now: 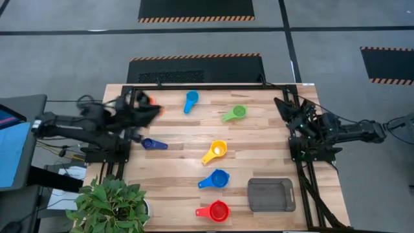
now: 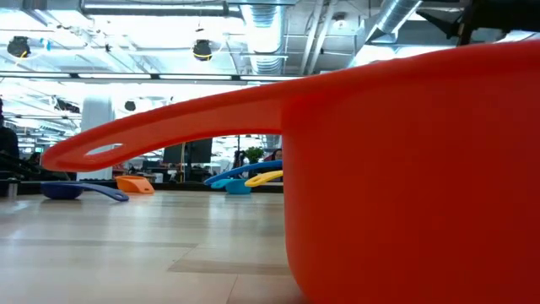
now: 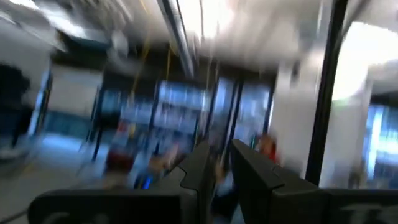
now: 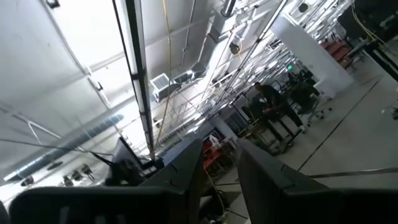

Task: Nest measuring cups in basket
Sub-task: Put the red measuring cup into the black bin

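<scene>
Your left arm reaches in from the table's left edge, blurred in the overhead view, with the left gripper (image 1: pixel 150 111) over the far-left corner beside the orange cup (image 1: pixel 151 100). Its wrist camera looks out into the room, and the two fingers (image 3: pixel 198 167) stand near each other with a thin gap and nothing between them; you cannot tell whether they count as released or clenched. Your right arm sits folded at the table's right edge, the right gripper (image 1: pixel 283 103) near the far-right corner, aimed up at the ceiling. Its fingers (image 4: pixel 186 163) stand apart with nothing between them.

All seven cups lie loose on the wooden table (image 1: pixel 181 188). The light blue cup (image 1: pixel 191 99) and the green cup (image 1: pixel 235 113) lie along the far side, the dark blue cup (image 1: pixel 152 144) near the left edge, the yellow cup (image 1: pixel 216 152) mid-table, another blue cup (image 1: pixel 216 178) nearer you, and the red cup (image 1: pixel 215 210) at the near edge, filling the low camera's view. The basket (image 1: pixel 271 194) sits at the near right, just beside the red cup, with no cup in it. A potted plant (image 1: pixel 111 204) stands at the near-left corner.
</scene>
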{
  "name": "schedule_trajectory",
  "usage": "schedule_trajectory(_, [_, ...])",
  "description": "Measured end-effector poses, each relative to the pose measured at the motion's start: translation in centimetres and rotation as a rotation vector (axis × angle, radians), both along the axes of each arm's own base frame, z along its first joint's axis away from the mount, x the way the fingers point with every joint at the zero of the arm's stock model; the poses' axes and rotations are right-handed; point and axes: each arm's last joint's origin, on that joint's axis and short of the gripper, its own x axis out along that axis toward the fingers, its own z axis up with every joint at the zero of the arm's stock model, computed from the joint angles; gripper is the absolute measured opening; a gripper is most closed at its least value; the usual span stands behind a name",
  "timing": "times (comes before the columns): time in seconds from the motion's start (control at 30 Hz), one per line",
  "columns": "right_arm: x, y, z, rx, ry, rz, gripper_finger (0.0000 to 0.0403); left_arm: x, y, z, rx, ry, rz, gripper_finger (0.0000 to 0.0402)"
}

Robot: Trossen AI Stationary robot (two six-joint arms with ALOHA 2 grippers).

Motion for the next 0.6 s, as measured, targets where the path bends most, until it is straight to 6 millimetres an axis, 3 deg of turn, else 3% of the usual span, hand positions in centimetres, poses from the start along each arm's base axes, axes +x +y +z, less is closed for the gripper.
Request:
schedule_trajectory(0.2, [0.5, 0.0, -0.4, -0.008, 0.055, 0.006, 0.0121, 7.3, -0.3, 4.0, 0.054, 0.351, 0.059, 0.0055])
schedule_trajectory(0.3, [0.7, 0.1, -0.7, -0.015, 0.095, 0.016, 0.0121, 10.7, -0.6, 4.8, 0.118, 0.475, 0.053, 0.0055])
schedule_trajectory(0.43, [1.0, 0.2, -1.3, -0.027, 0.166, 0.059, 0.0121, 14.9, -1.1, 4.4, 0.145, 0.620, -0.027, 0.0055])
schedule_trajectory(0.6, [1.5, 0.5, -2.1, -0.013, 0.223, 0.199, 0.0119, 19.5, -1.9, 2.5, 0.134, 0.737, -0.165, 0.0055])
